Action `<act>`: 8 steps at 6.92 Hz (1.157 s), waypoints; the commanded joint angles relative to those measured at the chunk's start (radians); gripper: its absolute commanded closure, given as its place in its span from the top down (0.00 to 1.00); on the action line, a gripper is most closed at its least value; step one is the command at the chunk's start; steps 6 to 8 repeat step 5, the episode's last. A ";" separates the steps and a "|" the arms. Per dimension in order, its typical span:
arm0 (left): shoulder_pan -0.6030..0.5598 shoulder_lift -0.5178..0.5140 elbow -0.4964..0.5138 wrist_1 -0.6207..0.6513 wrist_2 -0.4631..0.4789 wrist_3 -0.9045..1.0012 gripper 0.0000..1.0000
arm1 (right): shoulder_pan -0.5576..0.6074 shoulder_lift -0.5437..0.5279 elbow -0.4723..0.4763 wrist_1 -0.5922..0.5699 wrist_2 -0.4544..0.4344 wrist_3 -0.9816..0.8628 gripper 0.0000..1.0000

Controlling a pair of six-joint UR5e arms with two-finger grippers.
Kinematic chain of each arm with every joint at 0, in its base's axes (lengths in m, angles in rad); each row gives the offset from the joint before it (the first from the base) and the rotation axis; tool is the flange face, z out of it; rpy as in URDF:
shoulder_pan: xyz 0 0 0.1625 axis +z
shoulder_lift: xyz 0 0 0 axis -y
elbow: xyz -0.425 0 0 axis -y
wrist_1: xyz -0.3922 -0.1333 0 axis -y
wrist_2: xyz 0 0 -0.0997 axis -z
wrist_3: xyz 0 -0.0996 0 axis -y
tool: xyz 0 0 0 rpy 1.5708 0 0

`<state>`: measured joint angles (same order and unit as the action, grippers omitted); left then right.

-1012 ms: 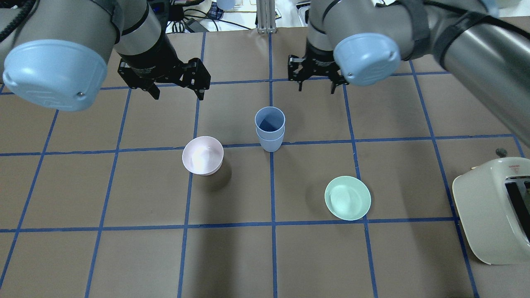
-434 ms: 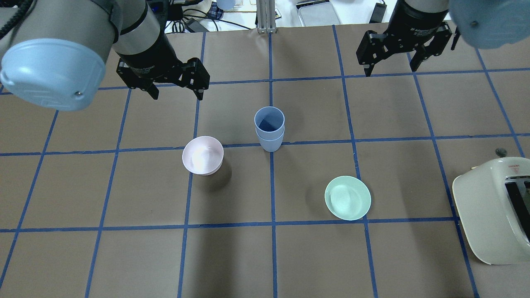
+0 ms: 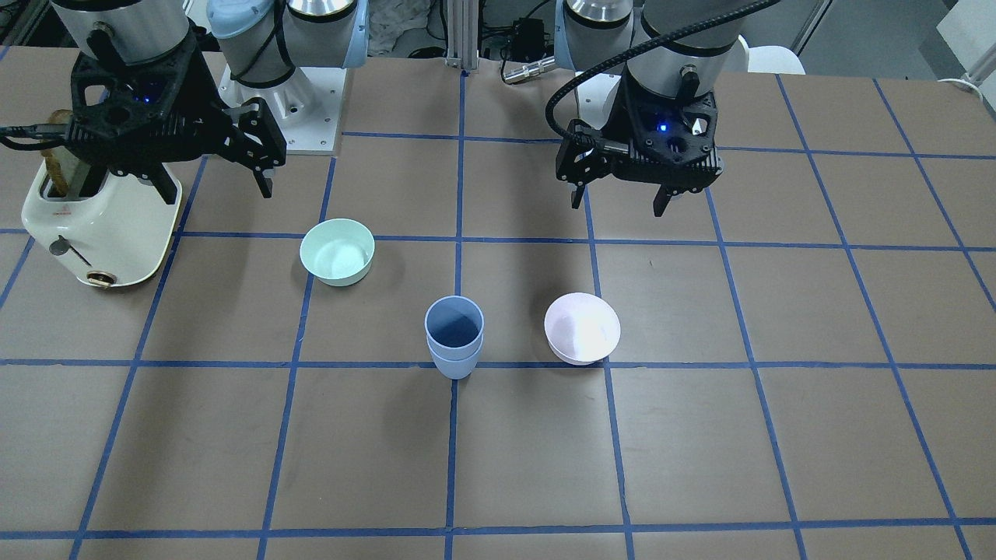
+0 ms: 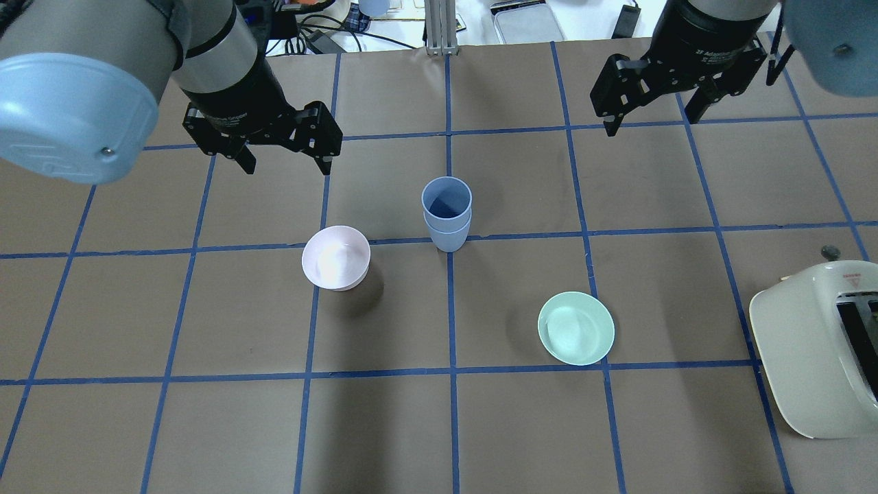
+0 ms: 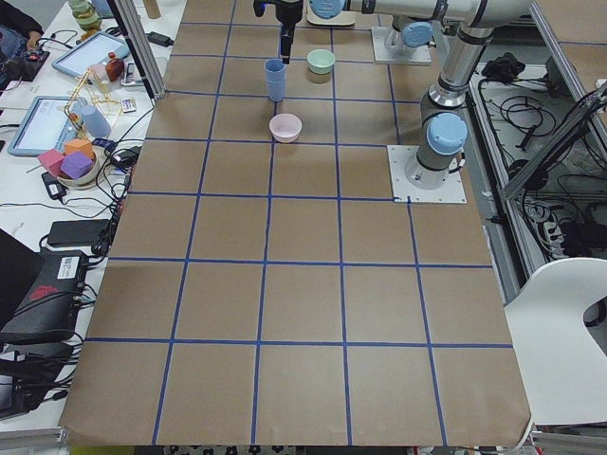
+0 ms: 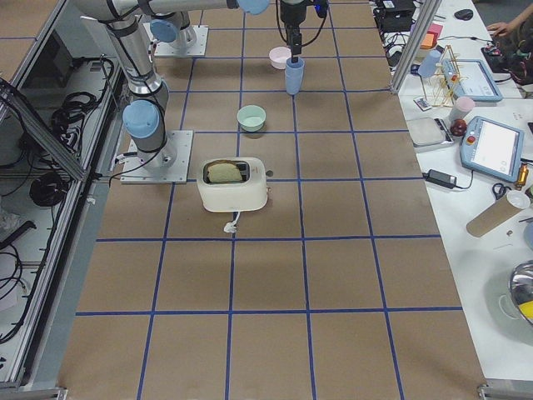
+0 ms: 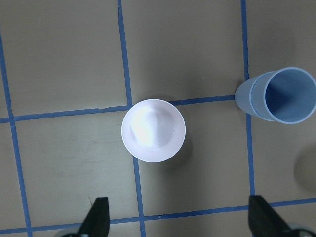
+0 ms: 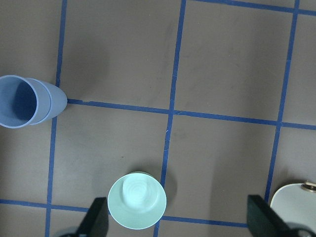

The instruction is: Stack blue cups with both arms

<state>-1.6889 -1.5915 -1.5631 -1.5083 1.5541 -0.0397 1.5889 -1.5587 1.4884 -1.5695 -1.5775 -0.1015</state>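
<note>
The two blue cups (image 4: pixel 446 213) stand nested, one inside the other, upright near the table's middle; they also show in the front view (image 3: pixel 454 336), the left wrist view (image 7: pixel 276 96) and the right wrist view (image 8: pixel 27 101). My left gripper (image 4: pixel 285 161) hangs open and empty, raised to the far left of the stack; in the front view (image 3: pixel 618 204) it is on the right. My right gripper (image 4: pixel 651 120) hangs open and empty, raised at the far right, well away from the stack, and shows at the front view's left (image 3: pixel 216 190).
A pale pink bowl (image 4: pixel 336 257) sits left of the stack and a mint-green bowl (image 4: pixel 576 328) sits nearer on the right. A cream toaster (image 4: pixel 816 350) holding toast stands at the table's right edge. Blue tape lines grid the brown table.
My right gripper has swung from just beyond the stack out to the far right. My left gripper has barely moved. The nested cups have not moved.
</note>
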 commanded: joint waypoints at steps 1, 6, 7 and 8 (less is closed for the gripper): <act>0.000 0.001 0.000 0.000 0.000 0.000 1.00 | 0.000 0.000 -0.003 -0.004 -0.006 0.006 1.00; 0.000 0.002 -0.002 -0.003 0.000 0.000 1.00 | -0.001 0.000 -0.005 -0.004 -0.007 0.014 1.00; 0.000 0.002 -0.002 -0.003 0.000 0.000 1.00 | -0.001 0.000 -0.005 -0.004 -0.007 0.014 1.00; 0.000 0.002 -0.002 -0.003 0.000 0.000 1.00 | -0.001 0.000 -0.005 -0.004 -0.007 0.014 1.00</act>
